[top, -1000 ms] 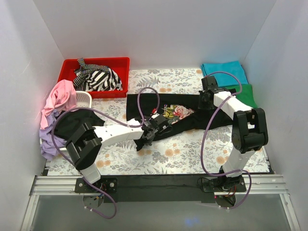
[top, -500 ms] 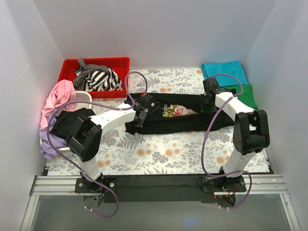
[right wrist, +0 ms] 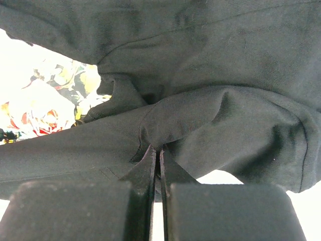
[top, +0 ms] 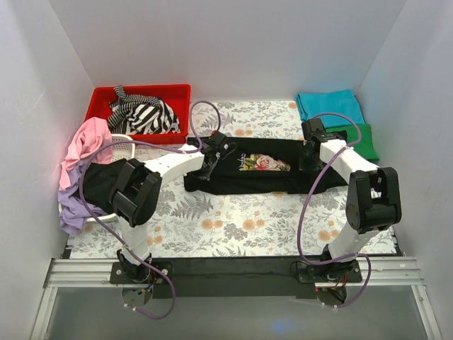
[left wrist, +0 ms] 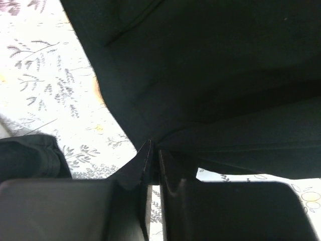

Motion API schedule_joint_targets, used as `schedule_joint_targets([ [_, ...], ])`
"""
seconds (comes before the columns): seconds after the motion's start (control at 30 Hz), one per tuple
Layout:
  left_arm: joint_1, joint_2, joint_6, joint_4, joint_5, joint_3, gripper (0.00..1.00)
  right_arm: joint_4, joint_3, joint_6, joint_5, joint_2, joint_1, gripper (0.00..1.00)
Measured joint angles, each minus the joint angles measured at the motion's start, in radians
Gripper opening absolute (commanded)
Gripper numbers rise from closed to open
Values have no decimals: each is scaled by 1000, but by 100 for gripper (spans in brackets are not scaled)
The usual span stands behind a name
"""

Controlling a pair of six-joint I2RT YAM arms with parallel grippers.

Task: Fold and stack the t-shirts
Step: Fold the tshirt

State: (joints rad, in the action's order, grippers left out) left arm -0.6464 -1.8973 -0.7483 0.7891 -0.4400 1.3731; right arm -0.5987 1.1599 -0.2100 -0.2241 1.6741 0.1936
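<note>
Change: a second ago the left pincer (top: 212,157) was at the near middle of the table (top: 241,230). It has since swung towards the far side and slightly left, carrying the near edge of the black shirt (top: 262,183) with it.
Right side: the right pincer (top: 311,157) has shifted only slightly towards the near right and keeps its end of the cloth.
Left pincer: jaws pressed together on a pinch of black cloth, which the left wrist view (left wrist: 153,150) shows fanning out from the tips.
Right pincer: jaws likewise closed (right wrist: 156,150) on a bunched fold of the same shirt.
Black shirt: now a narrow band running left to right across the middle of the table, stretched between the two pincers, with the rose print (top: 265,163) facing up.
Meaning: this looks like a lengthwise fold just laid over. The shirt is not yet a compact square, so cross folds probably remain.
Folded stack: the teal shirt (top: 329,106) and green shirt (top: 364,140) lie flat at the far right, just beyond the right pincer.
Still waiting: the striped shirt (top: 145,115) sits crumpled in the red bin (top: 99,99), and the pink shirt (top: 88,142) and lilac shirt (top: 71,211) are heaped at the left.
</note>
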Motion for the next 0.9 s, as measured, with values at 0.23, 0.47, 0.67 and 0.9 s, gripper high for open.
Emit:
schedule_joint_targets([
  [0.23,19,16,-44,89,-139,-4,22,-6,0,23,-14,1,-33,1],
  [0.47,99,26,-77,104,-294,0,18,-6,0,31,-19,3,-58,1],
  [0.67,92,40,-86,119,-238,27,17,-6,1,31,-25,3,-61,16],
  [0.9,-13,158,-133,142,29,-22,20,-12,34,37,12,-26,-66,47],
])
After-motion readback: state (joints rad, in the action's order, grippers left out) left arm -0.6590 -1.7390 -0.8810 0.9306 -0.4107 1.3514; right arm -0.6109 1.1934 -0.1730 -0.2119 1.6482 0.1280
